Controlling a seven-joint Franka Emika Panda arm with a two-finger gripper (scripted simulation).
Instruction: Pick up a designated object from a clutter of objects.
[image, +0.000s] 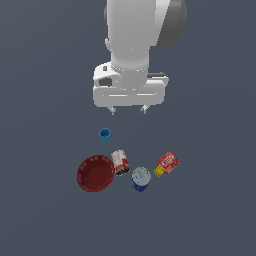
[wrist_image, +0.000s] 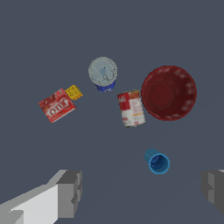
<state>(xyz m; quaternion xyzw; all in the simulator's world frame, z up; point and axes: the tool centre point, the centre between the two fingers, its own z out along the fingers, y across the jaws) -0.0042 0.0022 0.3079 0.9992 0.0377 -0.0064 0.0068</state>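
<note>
Arm hung over the clutter, gripper (image: 129, 109) raised well clear of everything on the floor (image: 215, 210). Fingers (wrist_image: 70, 192) stood wide apart with nothing between them; the tool was released. Only the finger stubs showed below the white hand in the exterior view, so the spread is read mainly from the wrist view.

Blue can (image: 140, 179) stood upright, pale lid up, white marks on its side. It sat between the red-white can (image: 120, 162) and the box (image: 167, 164), near both; the exterior view was too coarse to say whether it touched the red-white can, though the wrist view showed a gap.

Red-white can lay on its side, just beside the bowl (image: 95, 173), possibly touching the rim. Bowl sat open side up at the exterior view's left of the group.

Box, red, with a small yellow block against it, lay flat and skewed at the exterior view's right.

Blue cup (image: 104, 134) stood apart from the rest, nearest the gripper, mouth tilted toward the wrist camera.

Wrist view showed all six: blue can (wrist_image: 103, 73), red-white can (wrist_image: 131, 108), bowl (wrist_image: 169, 92), box (wrist_image: 59, 103), yellow block, cup (wrist_image: 157, 161).
</note>
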